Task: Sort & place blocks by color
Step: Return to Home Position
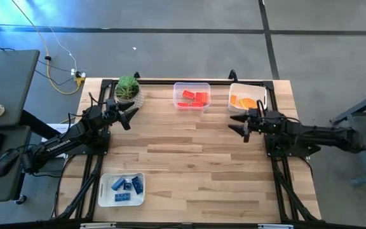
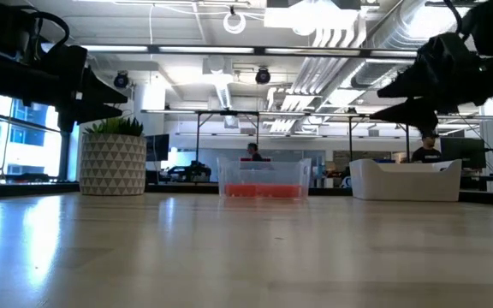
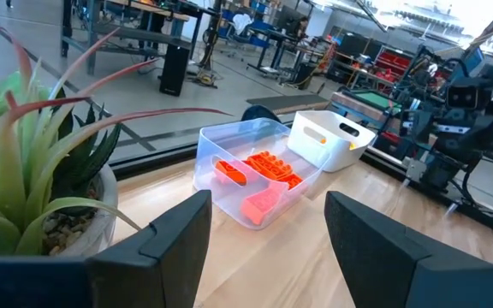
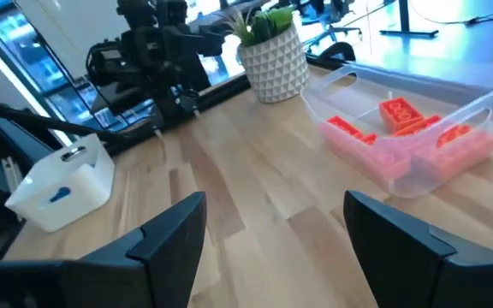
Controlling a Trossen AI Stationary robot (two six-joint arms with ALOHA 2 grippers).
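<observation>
Wood table [image 1: 196, 159] is showing no loose blocks, so I am judging the sorting done, with only parking the arms left. Blue blocks [image 1: 126, 186] are lying in the near bin [image 1: 102, 189] at the near left corner. Left gripper [image 1: 131, 118] and right gripper [image 1: 237, 130] are hanging mid-table, part open, holding nothing. Red blocks [image 1: 194, 97] are sitting in the clear bin [image 1: 191, 84] at the far edge, and orange blocks [image 1: 245, 102] in the far white bin [image 1: 247, 86] at the far right corner.

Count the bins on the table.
3. The clear bin with red blocks sits midway along the far edge; a white bin with orange blocks at the far right corner; a second white bin with blue blocks at near left. None seems hidden.
</observation>
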